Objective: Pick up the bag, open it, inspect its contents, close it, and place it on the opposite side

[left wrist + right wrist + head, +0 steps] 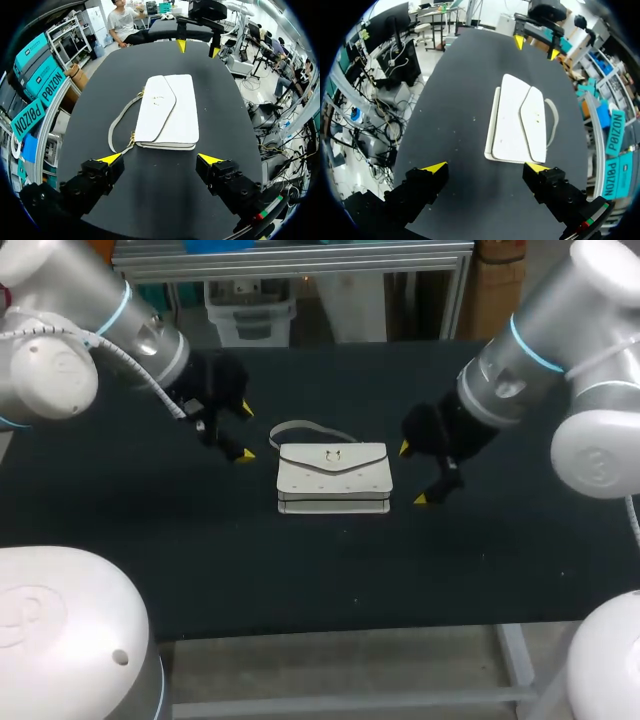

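The white bag (pixel 333 477) is lying flat in the middle of the table (pixel 200 560) with its flap shut (the strap (pixel 300 427) is curling behind it). The left gripper (pixel 246 431) and right gripper (pixel 412 474) are sitting one on each side, wide open and holding nothing, likely getting ready to grab it.

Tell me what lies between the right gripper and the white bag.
Only bare black tabletop, between the right gripper and the white rectangular flap bag; the head view shows it.
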You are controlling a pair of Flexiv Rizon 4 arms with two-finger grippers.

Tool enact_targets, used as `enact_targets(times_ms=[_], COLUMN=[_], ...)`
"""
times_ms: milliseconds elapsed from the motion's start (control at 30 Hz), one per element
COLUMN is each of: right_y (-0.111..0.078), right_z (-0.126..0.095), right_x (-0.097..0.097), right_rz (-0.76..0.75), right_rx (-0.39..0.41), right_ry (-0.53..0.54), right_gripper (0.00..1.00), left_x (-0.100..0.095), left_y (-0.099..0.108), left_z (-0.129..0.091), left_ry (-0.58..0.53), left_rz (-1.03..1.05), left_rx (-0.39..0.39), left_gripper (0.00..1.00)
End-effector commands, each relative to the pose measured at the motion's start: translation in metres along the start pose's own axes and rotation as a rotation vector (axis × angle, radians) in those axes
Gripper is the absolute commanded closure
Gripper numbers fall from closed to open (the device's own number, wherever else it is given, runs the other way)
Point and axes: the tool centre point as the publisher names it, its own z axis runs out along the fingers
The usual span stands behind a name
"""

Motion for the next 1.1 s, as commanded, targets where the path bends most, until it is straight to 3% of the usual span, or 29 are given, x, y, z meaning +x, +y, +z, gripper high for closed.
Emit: enact_targets(times_ms=[33, 167, 200, 267, 533, 867, 1100], right_y=[0.000, 0.000, 0.008, 0.020, 0.035, 0.033, 0.031], right_z=[0.002, 0.002, 0.007, 0.017, 0.038, 0.056, 0.062], right_x=[0.002, 0.002, 0.000, 0.001, 0.001, 0.006, -0.001], right_rz=[0.000, 0.000, -0.020, -0.017, 0.019, 0.019, -0.033], right_rx=[0.001, 0.001, 0.001, 0.071, 0.182, 0.268, 0.331], right_ry=[-0.010, -0.010, -0.001, 0.005, -0.033, -0.163, -0.234], right_gripper=[0.00, 0.00, 0.00, 0.00, 0.00, 0.00, 0.00], left_x=[-0.005, -0.005, -0.009, -0.011, -0.022, -0.027, -0.022], left_y=[-0.002, -0.002, -0.001, 0.000, 0.007, 0.004, 0.000], left_z=[0.000, 0.000, 0.002, 0.006, 0.008, 0.010, 0.014], left_ry=[0.010, 0.010, 0.007, -0.002, -0.028, -0.006, -0.001], left_rz=[-0.002, -0.002, -0.009, 0.069, 0.218, 0.351, 0.420], left_rx=[-0.003, -0.003, -0.003, 0.010, 0.025, 0.032, 0.002], left_gripper=[0.00, 0.00, 0.00, 0.00, 0.00, 0.00, 0.00])
